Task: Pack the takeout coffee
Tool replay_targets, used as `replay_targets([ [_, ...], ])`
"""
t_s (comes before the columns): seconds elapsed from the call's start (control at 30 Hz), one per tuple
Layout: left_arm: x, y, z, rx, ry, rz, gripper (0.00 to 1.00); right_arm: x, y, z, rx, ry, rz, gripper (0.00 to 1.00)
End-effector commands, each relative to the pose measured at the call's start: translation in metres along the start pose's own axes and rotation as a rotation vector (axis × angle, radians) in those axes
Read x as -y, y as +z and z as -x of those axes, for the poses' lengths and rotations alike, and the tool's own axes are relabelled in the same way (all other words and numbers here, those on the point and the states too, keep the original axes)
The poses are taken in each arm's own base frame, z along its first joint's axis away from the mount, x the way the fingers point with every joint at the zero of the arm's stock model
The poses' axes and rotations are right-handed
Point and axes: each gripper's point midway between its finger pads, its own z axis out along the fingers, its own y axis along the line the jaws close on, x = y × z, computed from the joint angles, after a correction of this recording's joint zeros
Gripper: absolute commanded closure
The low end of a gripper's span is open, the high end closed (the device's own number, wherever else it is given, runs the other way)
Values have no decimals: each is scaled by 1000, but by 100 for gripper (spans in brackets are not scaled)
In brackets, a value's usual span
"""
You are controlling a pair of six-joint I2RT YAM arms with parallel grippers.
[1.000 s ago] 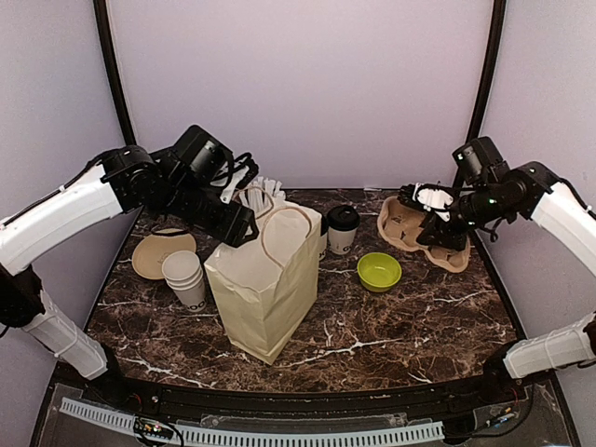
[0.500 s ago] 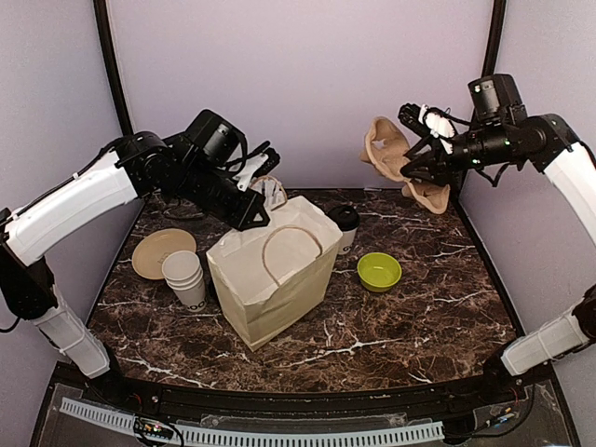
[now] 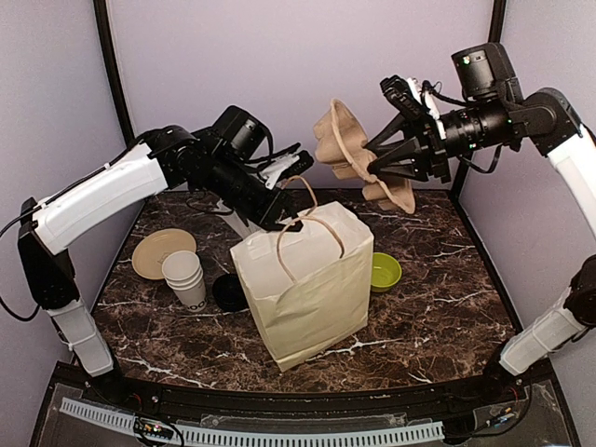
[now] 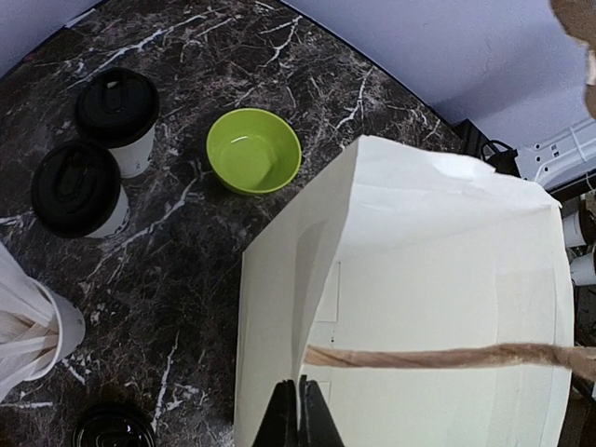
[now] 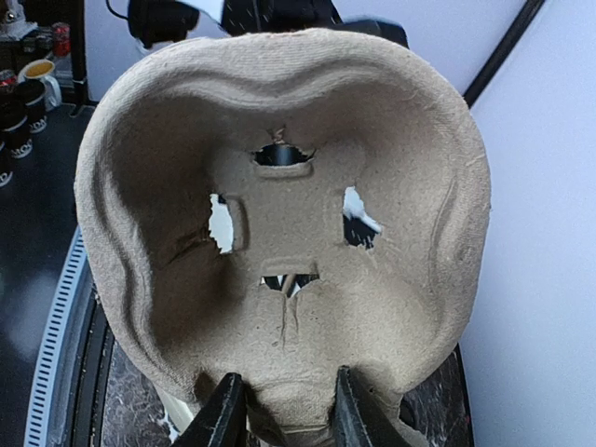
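Takeout coffee cups [image 4: 116, 116] stand near bag [image 3: 307, 289]; left tool [image 4: 300, 412] pinches its rim, right tool [image 5: 284, 414] grips carrier [image 5: 279, 233]

A white paper bag [image 3: 312, 293] stands upright at mid-counter, its mouth open and its brown twine handles arching above the rim. A moulded pulp cup carrier [image 3: 357, 156] is up in the air, tipped on edge, above the bag's far right corner. A green bowl [image 3: 386, 271] sits just right of the bag, partly hidden by it. On the left of the dark marble counter [image 3: 438, 312] lie a tan plate [image 3: 152, 251] and, just beside it, a stack of lidless white cups [image 3: 185, 278].
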Motion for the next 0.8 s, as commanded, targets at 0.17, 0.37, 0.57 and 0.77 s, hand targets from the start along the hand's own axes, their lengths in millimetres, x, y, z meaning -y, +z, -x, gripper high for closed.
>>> replay_targets([
  [0.17,26,14,22,9,153,-169,100,-44,-2,41,161,-24,229,68],
  [0.37,28,24,35,23,190,-195,78,-53,20,30,150,1,301,68],
  [0.57,11,16,44,59,201,-69,54,-51,39,17,114,7,312,68],
  [0.77,4,1,49,108,204,-7,52,-48,44,12,95,11,302,69],
])
